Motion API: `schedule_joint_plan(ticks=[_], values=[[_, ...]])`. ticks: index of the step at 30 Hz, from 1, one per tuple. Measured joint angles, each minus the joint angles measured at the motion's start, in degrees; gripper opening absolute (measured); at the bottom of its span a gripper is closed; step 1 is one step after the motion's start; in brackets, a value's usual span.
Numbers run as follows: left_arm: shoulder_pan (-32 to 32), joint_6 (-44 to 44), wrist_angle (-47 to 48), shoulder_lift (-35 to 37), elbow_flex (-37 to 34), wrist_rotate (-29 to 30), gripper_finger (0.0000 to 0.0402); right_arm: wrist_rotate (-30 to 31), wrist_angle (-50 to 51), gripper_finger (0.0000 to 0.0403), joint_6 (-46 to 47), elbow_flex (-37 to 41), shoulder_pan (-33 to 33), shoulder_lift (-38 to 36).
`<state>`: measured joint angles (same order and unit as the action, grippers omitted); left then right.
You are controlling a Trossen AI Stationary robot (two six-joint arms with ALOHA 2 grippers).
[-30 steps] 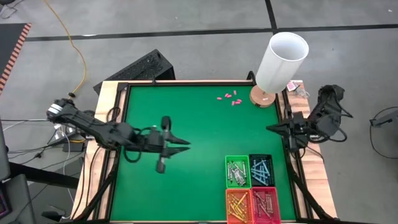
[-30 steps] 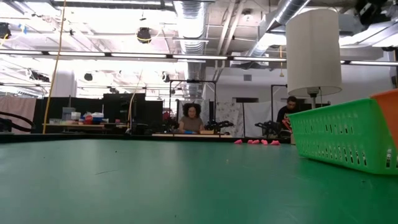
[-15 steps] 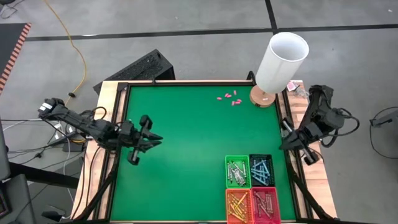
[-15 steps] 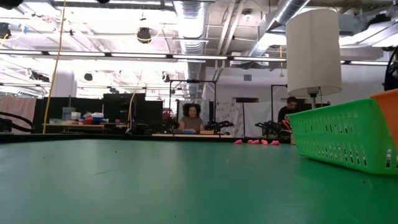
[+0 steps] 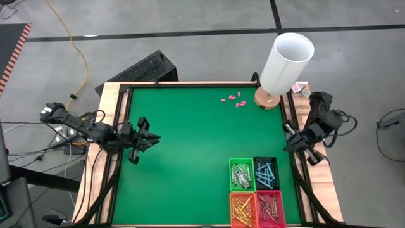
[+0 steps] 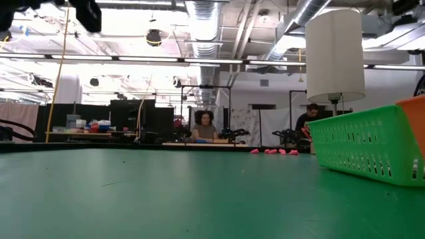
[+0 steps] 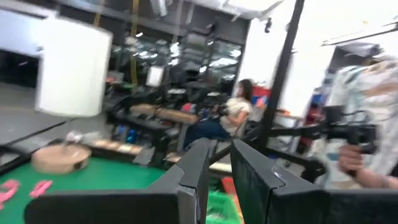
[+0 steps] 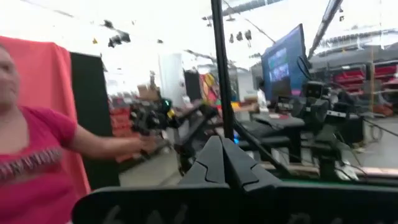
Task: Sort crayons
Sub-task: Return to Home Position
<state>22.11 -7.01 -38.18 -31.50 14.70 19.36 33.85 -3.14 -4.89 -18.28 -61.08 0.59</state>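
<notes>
Green table, thin crayons grouped by colour in corner bins, left gripper barely parted, left edge, right gripper closed, right edge.

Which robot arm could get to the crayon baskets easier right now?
Right. The right gripper hangs by the mat's right edge, near the baskets; the left gripper is far across it.

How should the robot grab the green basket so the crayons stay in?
Probably pinch the green basket by its thin upright wall opposite the black bin, coming straight down. That wall faces open mat; the orange bin crowds another side.
</notes>
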Motion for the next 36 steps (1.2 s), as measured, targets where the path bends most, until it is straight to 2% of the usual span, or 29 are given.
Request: schedule_joint_plan(ticks=[6, 14, 19, 22, 28, 34, 36], values=[[0.00, -0.15, -0.03, 1.59, -3.72, 3.21, 0.0054, 3.08, 1.60, 0.0000, 0.45, 1.64, 0.82, -0.40], [0.02, -1.27, -0.11, 9.10, -9.27, 3.58, 0.0054, 3.58, 4.96, 0.0000, 2.07, 1.73, 1.22, -0.40], [0.02, -4.53, 0.71, 12.62, -14.08, 5.34, 0.0054, 4.04, 2.34, 0.0000, 2.66, 6.16, 1.24, -0.40], [0.02, -6.23, 4.03, 13.48, -14.02, 6.87, 0.0054, 4.06, -2.31, 0.0000, 3.17, 9.84, 1.24, -0.40], [0.02, -5.77, 3.99, 13.44, -14.02, 6.48, 0.0054, 4.26, -9.59, 0.0000, 5.36, 16.85, 1.24, -0.40], [0.02, -6.16, 4.84, 13.41, -14.02, 6.88, 0.0054, 4.64, -6.18, 0.0000, 5.49, 17.78, 1.23, -0.29], [0.02, -7.24, 6.95, 13.44, -14.04, 6.75, 0.0054, 8.08, -6.21, 0.0000, 5.84, 17.79, 1.23, -0.29]])
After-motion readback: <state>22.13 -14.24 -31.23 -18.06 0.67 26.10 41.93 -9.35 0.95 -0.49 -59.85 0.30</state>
